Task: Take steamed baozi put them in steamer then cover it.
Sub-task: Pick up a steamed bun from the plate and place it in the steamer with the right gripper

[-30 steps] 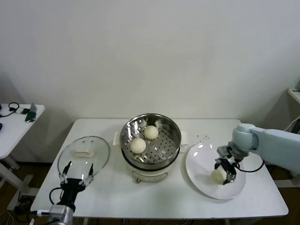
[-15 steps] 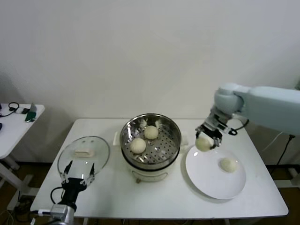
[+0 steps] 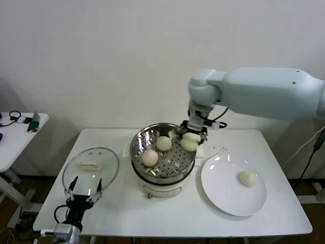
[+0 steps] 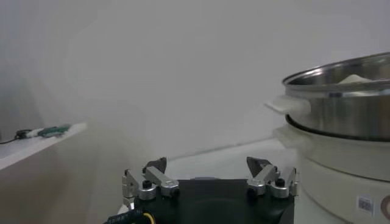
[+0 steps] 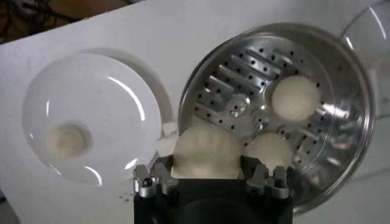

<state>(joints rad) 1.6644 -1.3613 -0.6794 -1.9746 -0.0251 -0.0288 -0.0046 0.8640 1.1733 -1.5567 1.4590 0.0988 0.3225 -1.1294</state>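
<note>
My right gripper (image 3: 191, 138) is shut on a steamed baozi (image 3: 189, 143) and holds it over the right rim of the steamer (image 3: 148, 133); the wrist view shows the bun (image 5: 207, 151) between the jaws. Two baozi (image 3: 163, 143) (image 3: 150, 157) lie on the perforated tray inside. A fourth baozi (image 3: 247, 178) lies on the white plate (image 3: 223, 190). The glass cover (image 3: 81, 178) with its cream handle lies flat on the table left of the steamer. My left gripper (image 3: 83, 189) is open and empty at the table's front left, by the cover's near rim.
The white table's front edge (image 3: 172, 231) runs below the plate and steamer. A small side table (image 3: 15, 134) with cables stands at the far left. The steamer's side (image 4: 341, 140) shows close to my left gripper (image 4: 210, 178) in the left wrist view.
My right gripper lifted a baozi off the plate and carried it left, from above the plate to over the steamer's right rim. The left arm has not moved.
</note>
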